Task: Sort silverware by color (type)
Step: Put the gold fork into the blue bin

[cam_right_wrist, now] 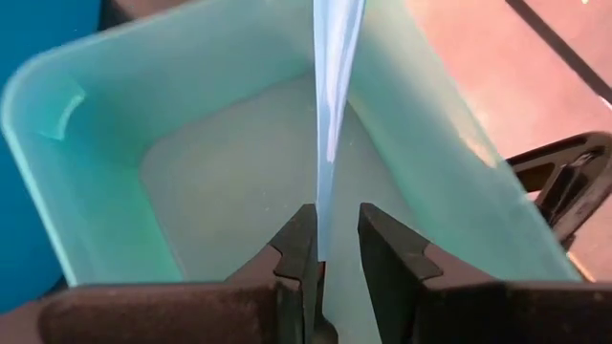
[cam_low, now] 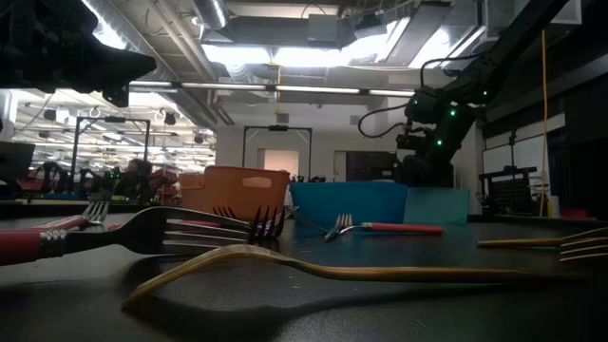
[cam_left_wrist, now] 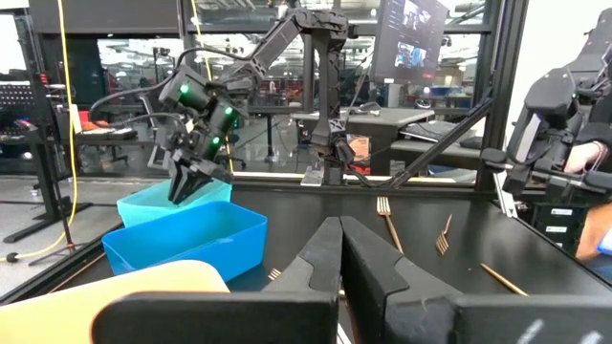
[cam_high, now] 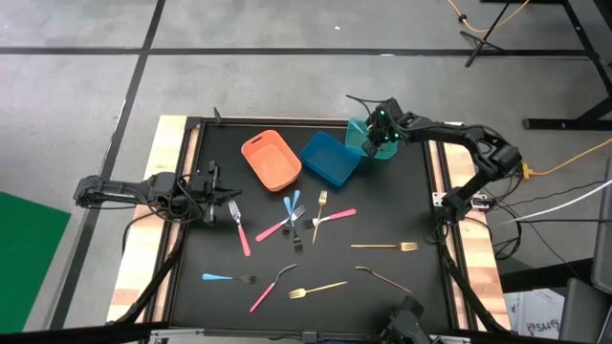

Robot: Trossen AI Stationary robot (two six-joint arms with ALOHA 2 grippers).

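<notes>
Two views disagree in detail: from above, my right tool (cam_high: 383, 136) merely hovers over the teal bin (cam_high: 366, 139), but my right wrist camera shows its fingers (cam_right_wrist: 298, 250) slightly parted, a light-blue handle (cam_right_wrist: 334, 105) standing between them, touching one finger, pointing into that bin. My left tool (cam_high: 212, 185) rests clenched beside a pink fork (cam_high: 239, 227). Other silverware (cam_high: 316, 218) lies scattered across the tabletop (cam_high: 402, 201) nearer me.
</notes>
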